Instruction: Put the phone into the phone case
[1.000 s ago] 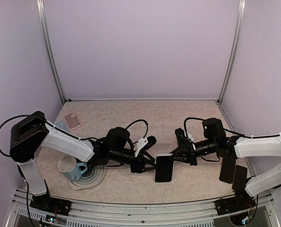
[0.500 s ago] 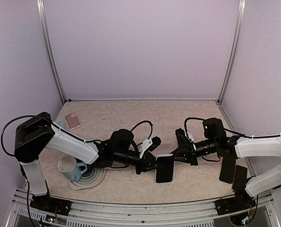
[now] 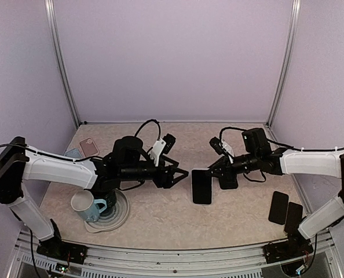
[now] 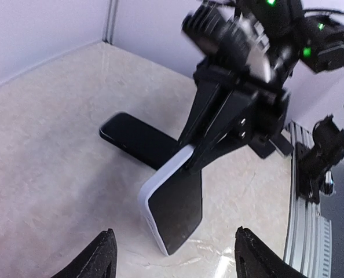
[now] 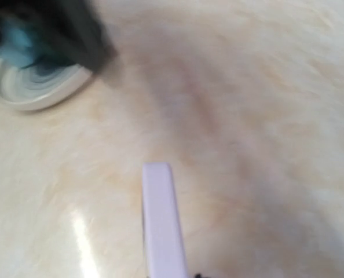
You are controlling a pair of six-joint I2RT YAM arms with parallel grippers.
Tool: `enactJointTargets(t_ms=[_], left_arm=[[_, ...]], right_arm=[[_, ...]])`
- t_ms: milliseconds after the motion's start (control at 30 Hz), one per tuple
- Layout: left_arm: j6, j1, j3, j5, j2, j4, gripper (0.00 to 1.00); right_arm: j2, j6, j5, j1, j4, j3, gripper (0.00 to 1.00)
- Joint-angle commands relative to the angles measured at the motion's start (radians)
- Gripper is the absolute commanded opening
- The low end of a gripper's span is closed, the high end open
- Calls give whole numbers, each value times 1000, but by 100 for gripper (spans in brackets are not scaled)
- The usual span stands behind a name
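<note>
R gripper [image 3: 214, 174] clamped on upper edge of phone [image 4: 175, 211] (dark face, pale case [image 4: 150, 200] rim), tilted w/ lower end on table [image 3: 160, 220] ctr; L gripper [image 3: 178, 175] jaws apart, nearby, not touching.

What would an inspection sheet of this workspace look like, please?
Surface: beige marbled table; no spills seen.
Job's things: phone, pale-rimmed, seemingly cased, held tilted.
Clutter: cup by plate; pink case far left; two dark slabs near right.
Grippers: left gripper open, apart from phone; right gripper shut on phone.
Cables: black cable looped above each wrist; no snag seen.
Surroundings: lilac walls, metal posts.
</note>
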Motion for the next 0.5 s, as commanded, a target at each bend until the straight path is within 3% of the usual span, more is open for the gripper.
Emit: enactJointTargets(t_ms=[0,200,467], left_arm=[[-40,15,-13,-87,-108,-34,69],[-46,17,-29,-124,-159,-68,70],[-59,18,-67,-188,-220,-95,70]], right_arm=[[160,16,-15,-74,-20,107,0],[381,-56,-30,-131,-149,310,0],[585,-16,22,-190,-224,434,3]])
